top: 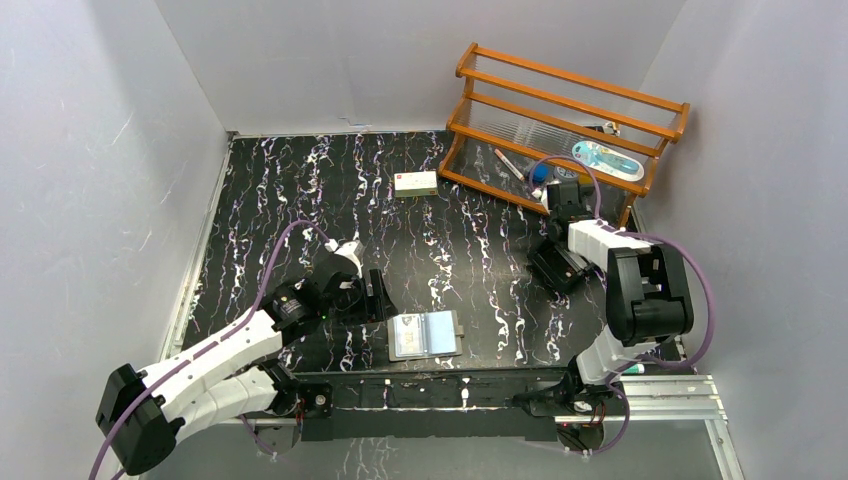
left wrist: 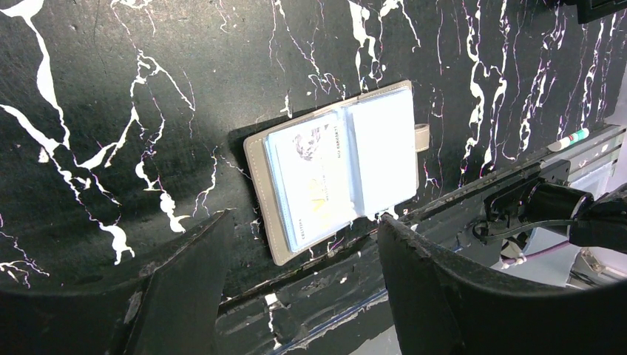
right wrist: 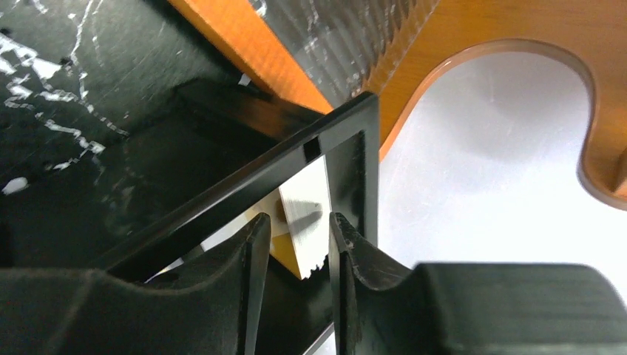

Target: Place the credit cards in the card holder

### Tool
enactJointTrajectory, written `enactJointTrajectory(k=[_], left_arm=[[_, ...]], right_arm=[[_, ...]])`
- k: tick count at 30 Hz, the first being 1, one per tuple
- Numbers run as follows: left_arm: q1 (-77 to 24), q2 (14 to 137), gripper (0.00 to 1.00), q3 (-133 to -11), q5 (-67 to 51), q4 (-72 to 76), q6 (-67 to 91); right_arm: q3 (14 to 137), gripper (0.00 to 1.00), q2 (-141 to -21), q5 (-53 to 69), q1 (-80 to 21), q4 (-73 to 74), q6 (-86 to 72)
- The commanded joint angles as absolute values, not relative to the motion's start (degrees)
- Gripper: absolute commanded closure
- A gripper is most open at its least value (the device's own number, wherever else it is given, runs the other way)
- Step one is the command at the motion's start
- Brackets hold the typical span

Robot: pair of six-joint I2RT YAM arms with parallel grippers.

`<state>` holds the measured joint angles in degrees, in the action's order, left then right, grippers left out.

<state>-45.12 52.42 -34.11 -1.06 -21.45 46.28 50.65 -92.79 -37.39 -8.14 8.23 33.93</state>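
The card holder [left wrist: 336, 159] lies open at 6 o'clock on the table [top: 470, 230]; the left gripper [left wrist: 303, 222] hangs over it, jaws spread, empty. At 3 o'clock the right gripper [right wrist: 296, 225] flanks a white card [right wrist: 304, 207] standing in the black tray [right wrist: 244, 185]; whether its jaws pinch it I cannot tell. Light, stiff, slick plastic: probably best gripped across its faces near the free edge
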Motion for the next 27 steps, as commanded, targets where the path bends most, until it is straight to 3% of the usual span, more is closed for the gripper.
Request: enactJointTrajectory(k=[1, 15, 19, 22, 27], left_arm=[[-45.17, 51.41, 0.30, -33.77, -1.16, -21.70, 46.24], [-45.18, 50.81, 0.31, -33.21, -1.84, -21.28, 46.91], [-45.18, 49.96, 0.31, -32.56, -2.37, -21.12, 47.52], [-45.18, 50.09, 0.31, -32.78, -2.63, -20.88, 47.59], [-45.18, 50.30, 0.31, -32.53, -3.69, -20.03, 48.03]], right_arm=[[50.37, 0.59, -94.50, -39.44, -7.85, 2.29, 36.32], [53.11, 0.83, -89.59, -37.45, -7.85, 7.34, 33.93], [56.80, 0.86, -87.69, -36.59, -7.83, 14.21, 31.25], [59.89, 0.99, -86.77, -33.82, -8.04, 20.00, 29.24], [65.33, 1.00, -85.27, -29.67, -8.74, 31.24, 24.16]])
